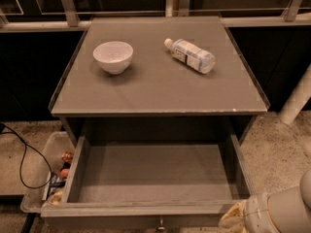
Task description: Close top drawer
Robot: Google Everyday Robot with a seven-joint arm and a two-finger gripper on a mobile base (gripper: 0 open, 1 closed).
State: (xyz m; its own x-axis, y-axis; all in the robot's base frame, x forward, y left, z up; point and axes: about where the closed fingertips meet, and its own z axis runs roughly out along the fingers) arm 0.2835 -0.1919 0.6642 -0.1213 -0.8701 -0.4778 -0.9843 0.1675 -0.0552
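The top drawer [150,176] of the grey cabinet is pulled far out and shows a plain grey, empty inside. Its front edge [141,210] runs along the bottom of the view, with the small round metal knob [160,224] just visible at centre bottom. My gripper [235,219] sits at the bottom right corner, beside the drawer's front right corner, with its white wrist behind it. Only part of it shows.
On the cabinet top [160,86] stand a white bowl [112,56] at the left and a plastic water bottle [190,55] lying on its side at the right. A clear plastic bin of snacks [48,178] and a black cable [22,161] lie on the floor at left. A white post [296,101] stands at right.
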